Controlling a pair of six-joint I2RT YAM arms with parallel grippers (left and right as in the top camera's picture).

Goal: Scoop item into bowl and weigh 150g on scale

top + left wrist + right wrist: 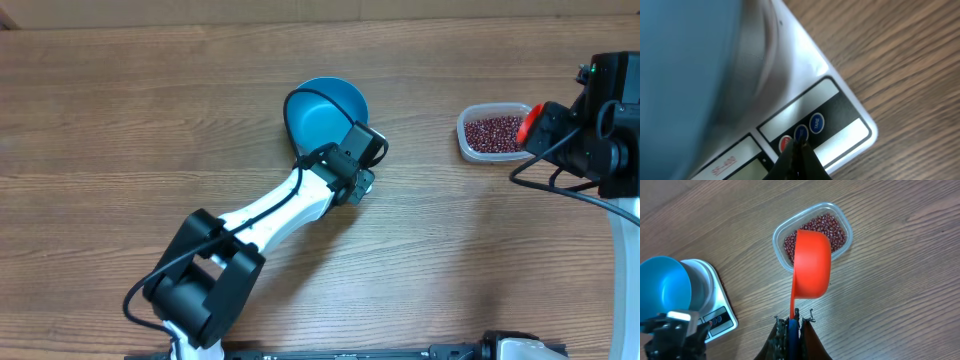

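Observation:
The light-blue bowl (325, 110) stands on the white scale (805, 75), which the bowl and my left arm mostly hide from above. My left gripper (799, 146) is shut, its tip on the middle blue button of the scale's front panel. The beans (837, 230) lie in a clear plastic tub (493, 131) at the right. My right gripper (796, 316) is shut on the handle of an orange scoop (812, 262), whose cup hangs over the tub with its underside toward the right wrist camera. In that view the bowl (665, 287) and scale (720, 317) sit at lower left.
Bare wooden tabletop (150, 120) surrounds everything. My left arm (270, 215) runs diagonally from the front edge up to the scale. The right arm's body and cables (590, 130) stand at the far right beside the tub.

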